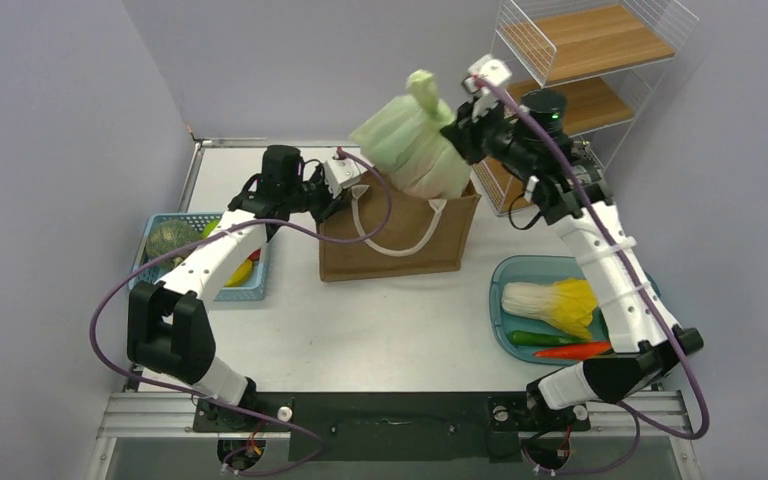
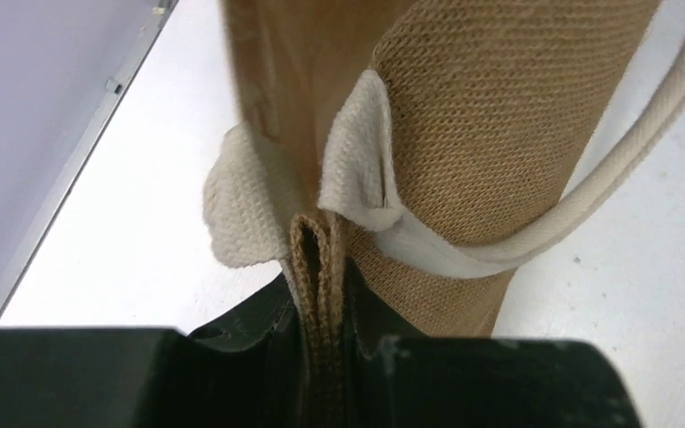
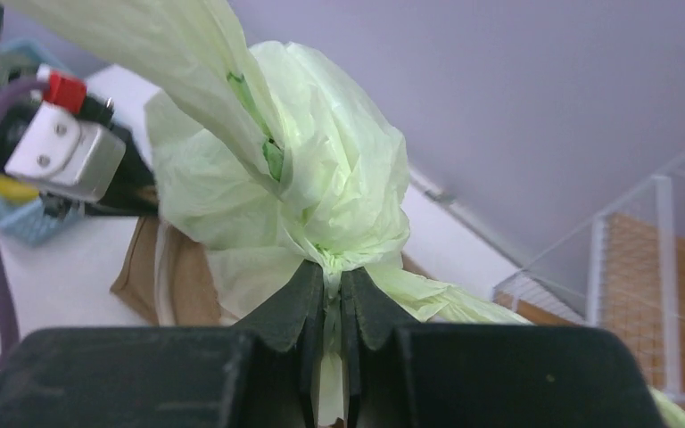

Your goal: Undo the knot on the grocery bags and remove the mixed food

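While the green plastic bag (image 1: 410, 150) hangs tied, half out of the brown bag (image 1: 400, 245) on the desk (image 1: 380, 335), the right end effector (image 3: 325, 285) is clamped on its gathered neck to hoist it — the left end effector (image 2: 321, 294), closed on the brown bag's rim, likely anchors it down.

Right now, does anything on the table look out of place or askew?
Yes. The thin pale green plastic bag hangs tilted, mostly out of the brown woven bag, pinched at a gathered twist by the right fingers. The left fingers clamp the brown bag's folded rim. Nothing looks spilled or torn.
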`<state>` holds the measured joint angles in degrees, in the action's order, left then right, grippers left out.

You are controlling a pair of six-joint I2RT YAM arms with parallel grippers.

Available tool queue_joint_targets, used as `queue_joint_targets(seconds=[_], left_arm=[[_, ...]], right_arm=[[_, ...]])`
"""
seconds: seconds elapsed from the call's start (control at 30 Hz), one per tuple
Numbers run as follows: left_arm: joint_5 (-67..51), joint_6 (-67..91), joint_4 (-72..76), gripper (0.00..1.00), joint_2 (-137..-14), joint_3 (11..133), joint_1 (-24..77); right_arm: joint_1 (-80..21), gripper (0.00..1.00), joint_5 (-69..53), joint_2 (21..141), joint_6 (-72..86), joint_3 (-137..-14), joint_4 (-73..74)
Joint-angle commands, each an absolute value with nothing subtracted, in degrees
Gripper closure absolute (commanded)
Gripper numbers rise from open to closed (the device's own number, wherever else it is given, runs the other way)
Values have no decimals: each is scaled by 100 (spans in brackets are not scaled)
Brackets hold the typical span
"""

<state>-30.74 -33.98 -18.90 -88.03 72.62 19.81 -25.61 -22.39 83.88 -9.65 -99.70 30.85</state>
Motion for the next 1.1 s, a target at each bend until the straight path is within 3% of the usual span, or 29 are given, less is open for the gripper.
queue_joint_targets(seconds=[0.0, 0.3, 0.57, 0.87, 1.07], left_arm=[[-2646, -2426, -580, 100, -8998, 7667, 1704], [-1174, -1545, 471, 100, -9998, 8656, 1018], [-251, -1422, 501, 100, -10734, 9826, -157], [47, -1615, 602, 100, -10866, 9862, -1619], [-389, -1711, 592, 100, -10726, 9697, -2135]], right_arm=[[-2063, 100, -1747, 7804, -90, -10543, 2126], [-1802, 100, -1147, 7146, 252, -10613, 1719], [-1808, 100, -1300, 6688, 223, -9753, 2054], [-2128, 100, -1503, 6458, 188, -8401, 2089], [-2721, 100, -1614, 6620, 192, -7862, 1925]])
